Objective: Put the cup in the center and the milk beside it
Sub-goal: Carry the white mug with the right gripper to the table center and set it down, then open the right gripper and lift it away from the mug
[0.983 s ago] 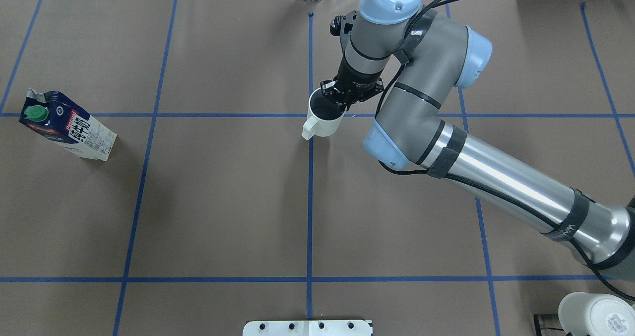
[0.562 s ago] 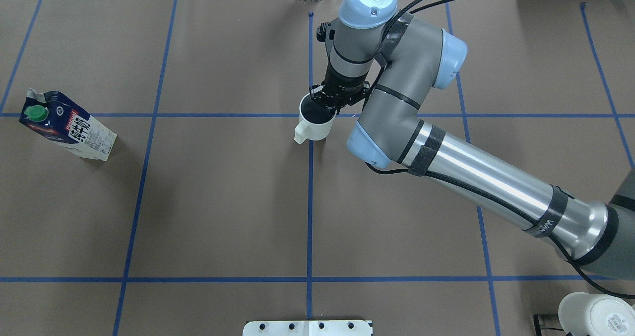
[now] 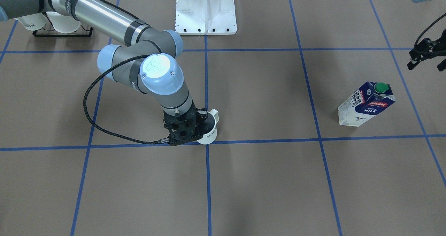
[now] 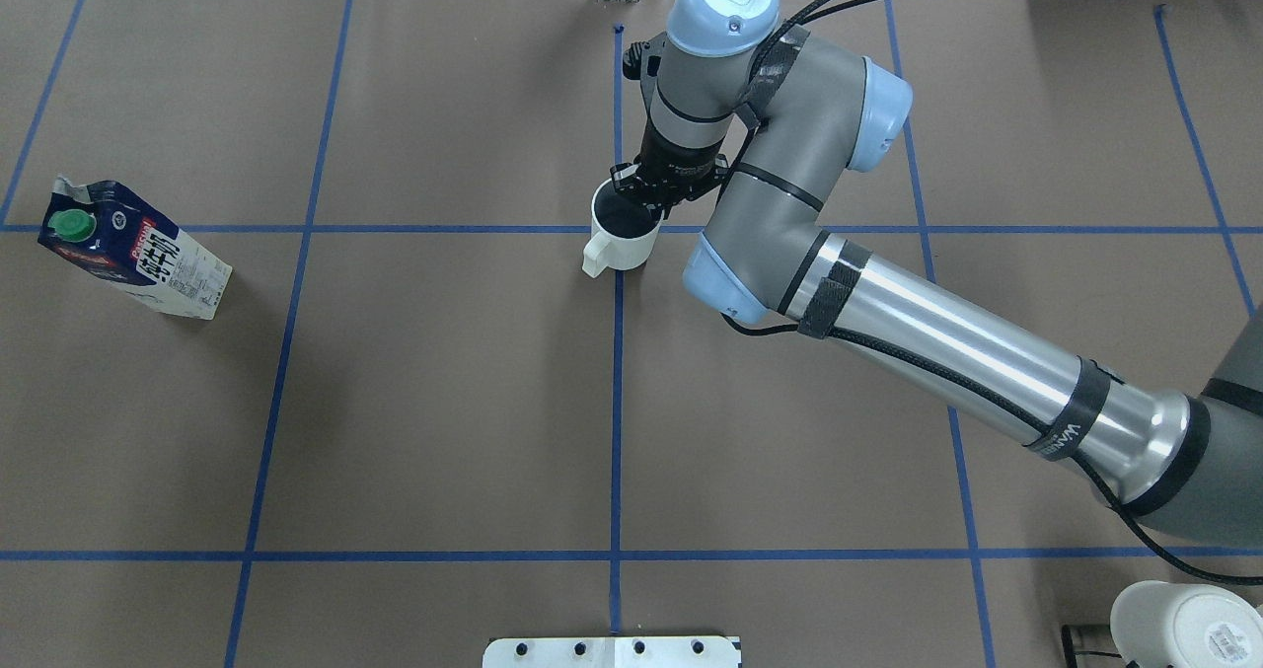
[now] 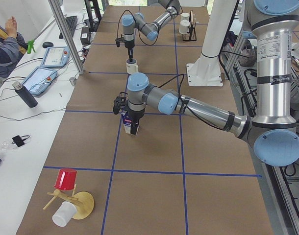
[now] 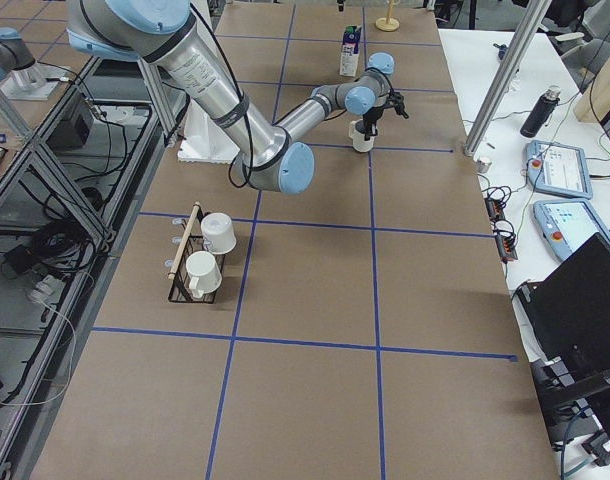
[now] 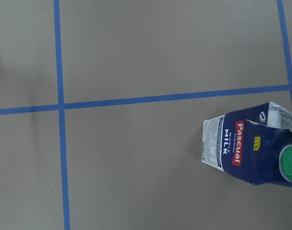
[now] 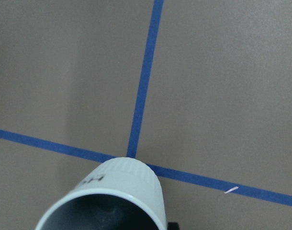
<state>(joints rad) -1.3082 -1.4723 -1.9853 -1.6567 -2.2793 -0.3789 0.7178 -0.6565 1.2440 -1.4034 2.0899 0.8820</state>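
Note:
The white "HOME" cup (image 4: 620,241) is upright over the center tape crossing (image 4: 618,228), with its handle towards the robot's left. My right gripper (image 4: 649,204) is shut on the cup's far rim. I cannot tell whether the cup touches the surface. In the right wrist view the cup (image 8: 115,196) covers the near edge of the crossing (image 8: 131,154). The milk (image 4: 133,259) stands far to the left, tilted in view, with its green cap up. My left gripper (image 3: 425,66) hovers open near the milk (image 3: 366,105), which also shows in the left wrist view (image 7: 253,151).
A black rack with two tilted white mugs (image 3: 57,23) stands by the right arm's base and also shows in the overhead view (image 4: 1184,624). The white robot mount (image 3: 205,9) sits at the table's near edge. A wooden stand with a red cup (image 5: 66,180) is at the left end.
My right arm has lowered the cup a little and shifted it slightly leftward, still over the center crossing. The milk has not moved.

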